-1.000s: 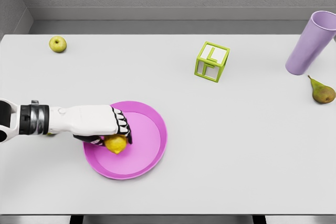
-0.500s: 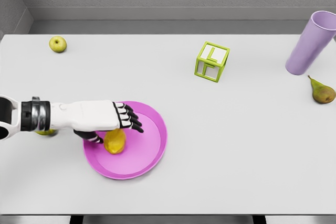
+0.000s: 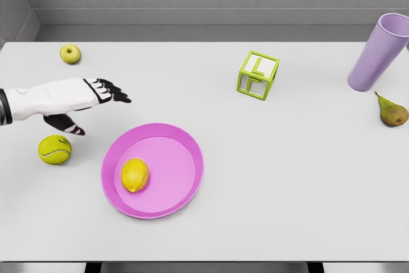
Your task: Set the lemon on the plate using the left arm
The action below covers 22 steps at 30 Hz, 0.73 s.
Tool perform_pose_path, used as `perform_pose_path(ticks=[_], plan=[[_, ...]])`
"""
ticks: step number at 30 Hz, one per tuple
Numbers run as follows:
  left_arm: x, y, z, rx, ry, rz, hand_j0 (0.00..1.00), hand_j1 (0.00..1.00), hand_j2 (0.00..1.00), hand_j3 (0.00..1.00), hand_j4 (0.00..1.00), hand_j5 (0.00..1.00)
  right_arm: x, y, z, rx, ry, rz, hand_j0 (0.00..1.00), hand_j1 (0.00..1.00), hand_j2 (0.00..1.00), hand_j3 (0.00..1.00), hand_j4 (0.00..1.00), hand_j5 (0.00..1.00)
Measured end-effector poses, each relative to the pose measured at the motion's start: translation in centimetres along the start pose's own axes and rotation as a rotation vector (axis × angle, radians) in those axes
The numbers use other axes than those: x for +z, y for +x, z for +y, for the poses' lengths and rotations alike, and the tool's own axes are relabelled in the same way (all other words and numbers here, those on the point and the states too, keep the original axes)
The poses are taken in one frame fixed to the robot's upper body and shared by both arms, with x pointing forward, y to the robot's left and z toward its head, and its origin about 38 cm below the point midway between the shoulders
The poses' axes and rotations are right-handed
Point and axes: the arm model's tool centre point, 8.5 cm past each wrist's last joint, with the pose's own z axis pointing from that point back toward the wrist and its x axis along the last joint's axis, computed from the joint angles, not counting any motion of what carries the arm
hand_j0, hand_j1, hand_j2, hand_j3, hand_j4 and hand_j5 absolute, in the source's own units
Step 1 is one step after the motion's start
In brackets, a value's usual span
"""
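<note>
The yellow lemon (image 3: 135, 175) lies on the left half of the pink plate (image 3: 182, 161), free of any hand. My left hand (image 3: 96, 97) hovers up and to the left of the plate, well apart from the lemon. Its black fingers (image 3: 114, 93) are stretched out and hold nothing, with the thumb hanging below. The right arm does not show.
A tennis ball (image 3: 55, 149) rests left of the plate, under my left forearm. A green apple (image 3: 70, 54) sits at the far left back. A green wire cube (image 3: 257, 75) stands mid-table. A tilted lilac cup (image 3: 377, 52) and a pear (image 3: 392, 112) are at the right edge.
My left hand let go of the lemon, opened, and pulled up and back to the left. The lemon stayed on the plate. The tennis ball came into view.
</note>
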Motion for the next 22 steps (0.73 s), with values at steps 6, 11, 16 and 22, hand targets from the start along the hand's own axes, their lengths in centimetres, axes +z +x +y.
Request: perform_pose_path(ticks=[6,11,16,22], plan=[[1.4,-2.2,-0.2,0.066,0.032,0.06,1.0,1.0,1.0,1.0,1.0,1.0,0.0,0.0,0.0,0.0,0.0,0.0,1.0,1.0,1.0,1.0,1.0,1.0],[2.4,-3.6,-0.2,0.094,0.052,0.104,1.0,1.0,1.0,1.0,1.0,1.0,0.0,0.0,0.0,0.0,0.0,0.0,1.0,1.0,1.0,1.0,1.0,1.0],[2.7,-4.1,0.0,0.112,0.066,0.134,1.0,1.0,1.0,1.0,1.0,1.0,0.0,0.0,0.0,0.0,0.0,0.0,1.0,1.0,1.0,1.0,1.0,1.0],[2.8,-4.3,0.1,0.121,0.073,0.145,1.0,1.0,1.0,1.0,1.0,1.0,0.0,0.0,0.0,0.0,0.0,0.0,1.0,1.0,1.0,1.0,1.0,1.0]])
